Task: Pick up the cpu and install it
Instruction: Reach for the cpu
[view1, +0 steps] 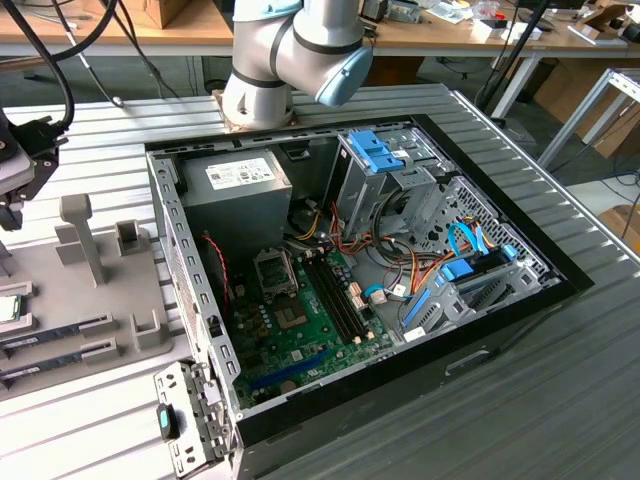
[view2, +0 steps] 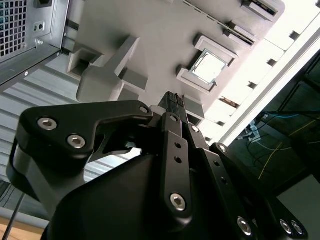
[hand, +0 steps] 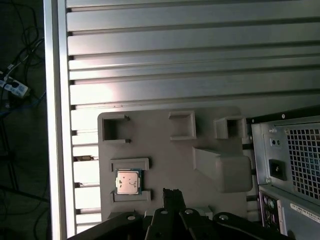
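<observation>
Gripper (hand: 170, 196) looks closed with nothing in it, hovering near the cpu (hand: 127, 181), which sits flat in its slot on the grey fixture tray (hand: 170, 160).

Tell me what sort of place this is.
Probably a robotics lab or workshop set up for computer assembly: a robot arm stands by an open computer case on a ribbed metal table, a grey fixture plate holds the cpu, and wooden benches with cables lie beyond.
</observation>
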